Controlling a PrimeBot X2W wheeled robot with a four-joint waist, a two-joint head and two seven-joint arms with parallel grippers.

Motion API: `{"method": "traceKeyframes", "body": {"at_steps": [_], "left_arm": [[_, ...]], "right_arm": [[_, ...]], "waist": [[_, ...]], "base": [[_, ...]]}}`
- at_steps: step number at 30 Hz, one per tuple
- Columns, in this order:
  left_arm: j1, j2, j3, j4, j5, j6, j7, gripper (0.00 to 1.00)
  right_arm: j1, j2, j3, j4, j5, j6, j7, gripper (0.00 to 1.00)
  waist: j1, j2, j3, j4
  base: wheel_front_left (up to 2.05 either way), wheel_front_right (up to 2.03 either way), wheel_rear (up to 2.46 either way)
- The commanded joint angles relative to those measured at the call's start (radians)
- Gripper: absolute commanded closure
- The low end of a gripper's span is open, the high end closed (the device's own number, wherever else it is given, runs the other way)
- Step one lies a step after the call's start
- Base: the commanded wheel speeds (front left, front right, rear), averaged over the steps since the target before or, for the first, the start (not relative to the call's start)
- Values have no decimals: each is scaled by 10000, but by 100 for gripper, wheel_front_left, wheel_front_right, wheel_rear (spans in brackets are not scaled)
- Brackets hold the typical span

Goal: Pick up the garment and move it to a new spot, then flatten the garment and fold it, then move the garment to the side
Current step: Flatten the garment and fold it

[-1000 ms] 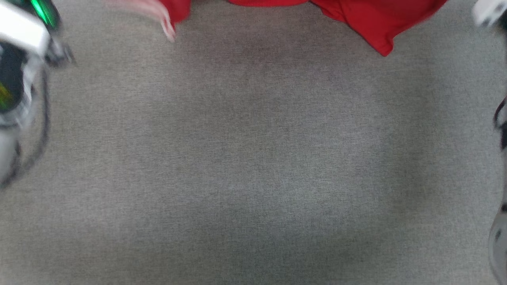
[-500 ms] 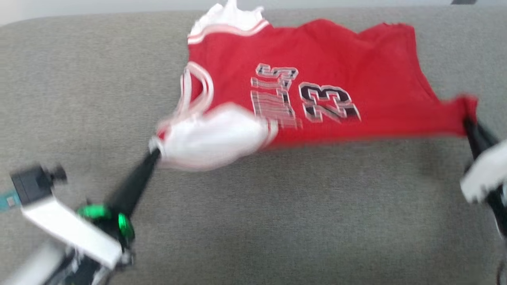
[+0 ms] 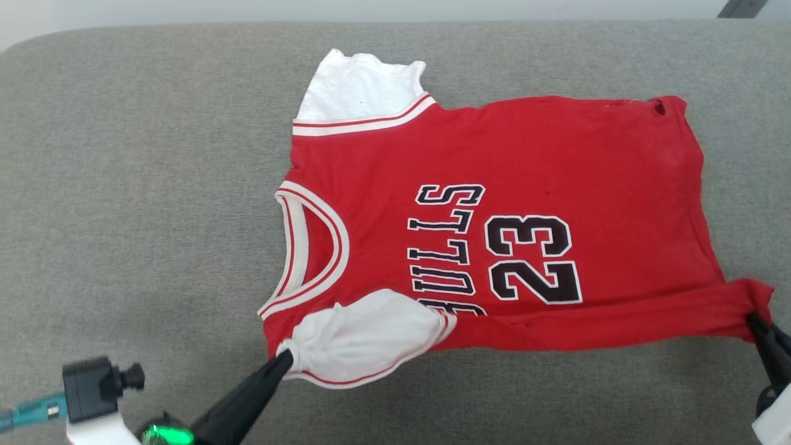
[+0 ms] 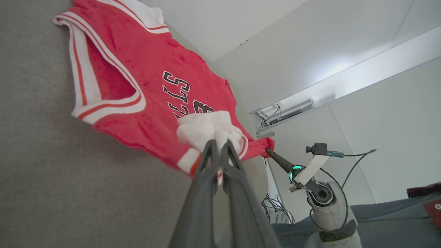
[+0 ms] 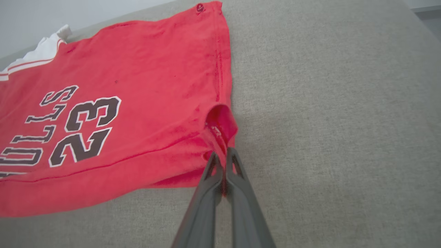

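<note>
One red jersey lies spread, print side up, on a grey padded surface covered in coarse woven cloth, with a rounded corner. The jersey's knit looks soft and lightly creased.

It carries one number 23 in blocky black digits outlined in white. Beside the number, toward the neck, runs one row of lettering in the same style. The collar, beyond the lettering from the number, is a rounded U of white ribbing with a thin red stripe.

There are two white sleeves, each edged with red stripes. A flat sleeve lies on the far side of the number, and a bunched sleeve forms a puffy lump on its near side.

The left gripper has its two dark tapered fingers closed tight on the bunched sleeve. The right gripper, past the number toward the hem, is pinched closed on the near hem corner, which is gathered into a small loop. Between the two grippers the jersey's near edge is rolled into one long narrow band.
</note>
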Motion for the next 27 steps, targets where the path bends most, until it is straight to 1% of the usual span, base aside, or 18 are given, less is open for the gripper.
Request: {"method": "traceKeyframes", "body": {"at_steps": [1,2,6,8,11,15,20,24,27], "left_arm": [[-469,28,29,92,43,23,188,100],[-469,28,29,92,43,23,188,100],[-1577,-243,180,620,-434,21,865,100],[-2210,-356,313,1119,-597,21,1250,100],[-3039,-685,533,1802,-910,23,1841,100],[-3731,-1019,976,2899,-1258,23,2444,100],[-4218,-1442,1412,4231,-1168,23,3047,100],[-4459,-1736,1591,4941,-926,23,3294,100],[-4548,-1780,1527,5308,-553,21,3424,100]], "right_arm": [[-269,99,11,-26,58,-3,72,100],[-269,99,11,-26,58,-3,72,100],[-1175,68,266,533,37,-3,248,100],[-1675,16,347,991,-48,-3,273,100],[-2369,-56,429,1654,-122,-3,217,100],[-3180,-6,753,2399,-264,-3,42,100],[-3884,36,1179,3348,-607,-3,-252,100],[-4240,87,1389,3959,-755,-3,-634,100],[-4488,79,1528,4272,-854,-3,-929,100]], "waist": [[0,0,12,-98],[0,0,12,-98],[0,0,145,-331],[0,0,238,-409],[0,0,411,-507],[0,0,692,-681],[0,0,1028,-779],[0,0,1265,-827],[0,0,1381,-873]], "base": [[0,0,0],[0,0,0],[0,0,0],[0,0,0],[0,0,0],[0,0,0],[0,0,0],[0,0,0],[0,0,0]]}}
